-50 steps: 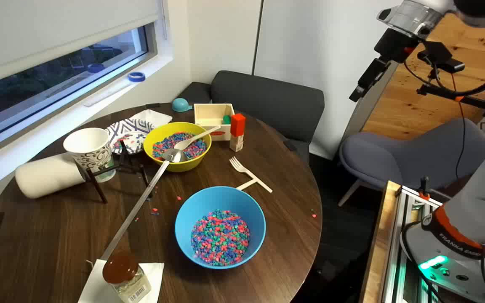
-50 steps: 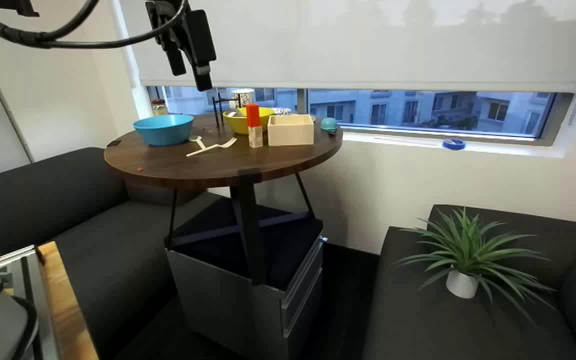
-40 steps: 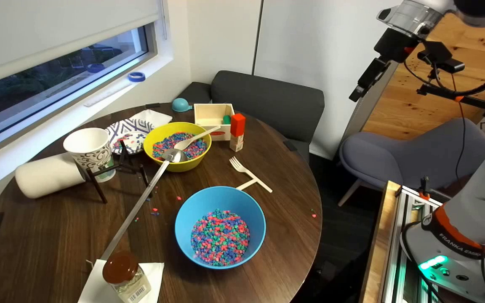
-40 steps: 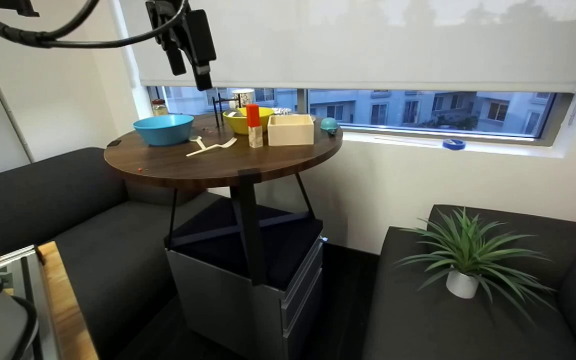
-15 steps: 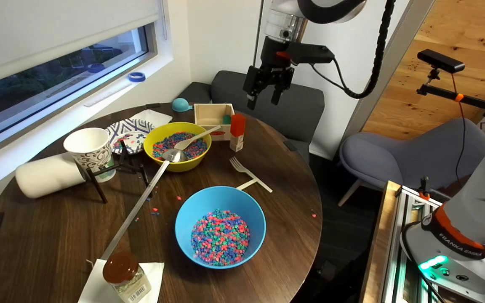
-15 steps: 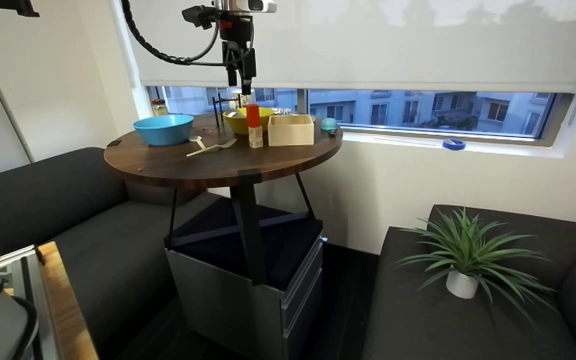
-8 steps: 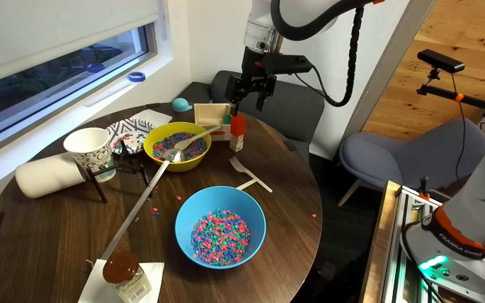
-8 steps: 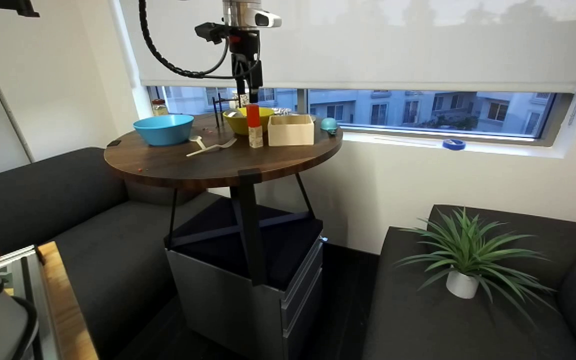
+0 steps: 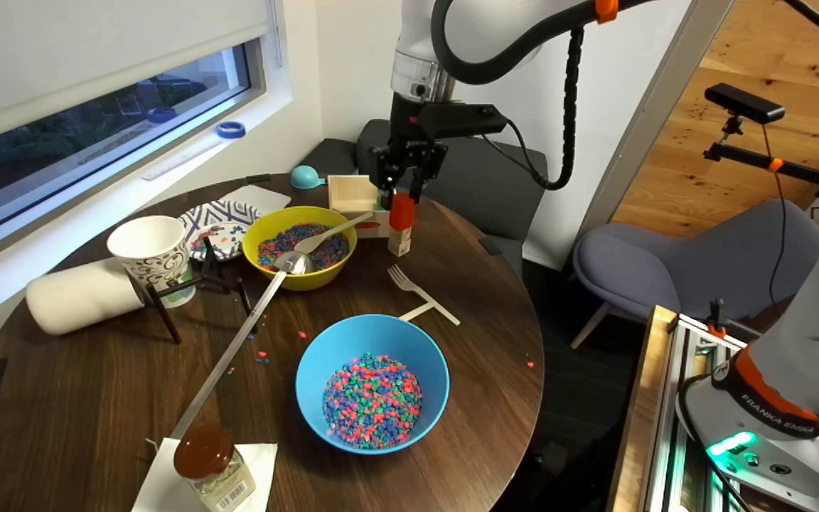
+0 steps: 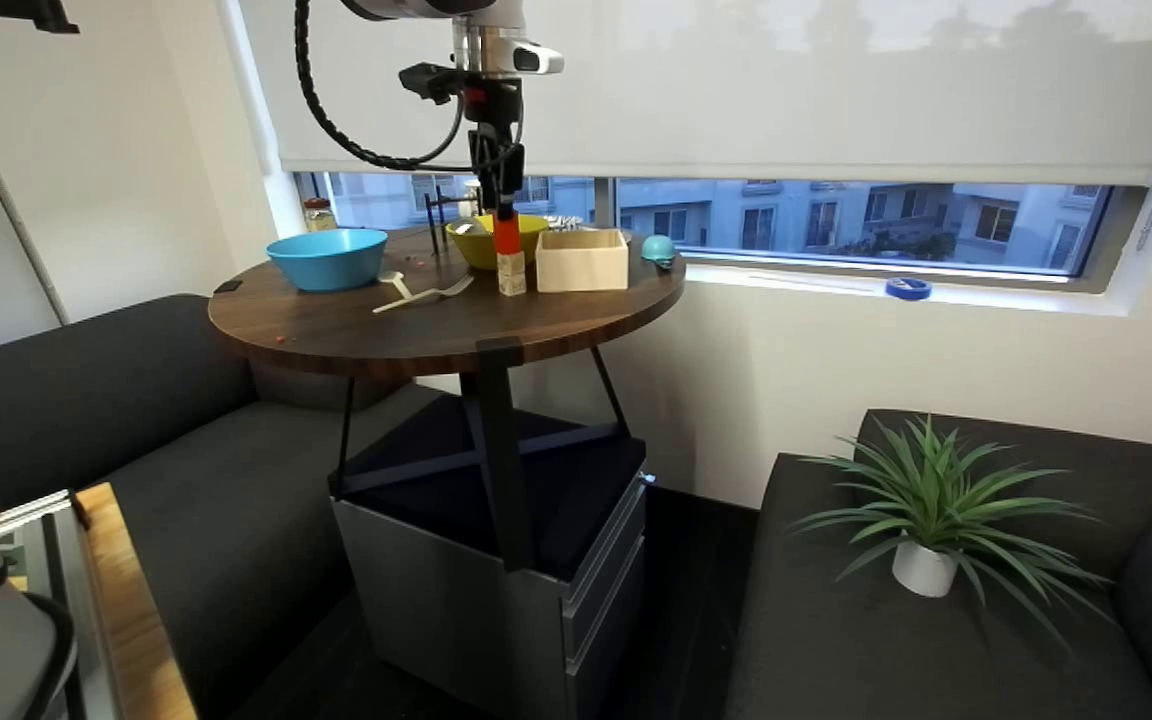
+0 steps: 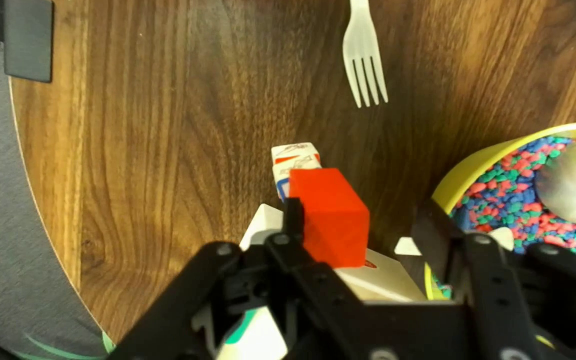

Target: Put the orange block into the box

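Nearest in the wrist view, the fingers of the gripper [image 11: 360,215] are spread apart with the orange block [image 11: 335,220] between them: at 9 o'clock the block's edge is overlapped by a finger, touching or not cannot be told, while a clear gap is seen at 3 o'clock. If the fingers were brought together like this, the block could be toppled toward 3 o'clock by the uneven spacing. A slip is also to be feared, since only its upper end seems to be flanked. The block is seen to be plain, bright red-orange, square at the end and a little taller than wide. Below, it is borne upright on two printed pale blocks stacked on the table [image 11: 193,150]; should the three be stuck together, which cannot be judged, all might be lifted. A little farther off, the box [image 10: 582,265] is found just beside them, at 3 o'clock in an exterior view; its wall could be clipped if the block were carried across too low. Farther still, a white spoon [image 9: 333,233] is propped in the yellow bowl [image 11: 460,180], toward 9 o'clock of the block in an exterior view; its handle might be knocked by a low finger.
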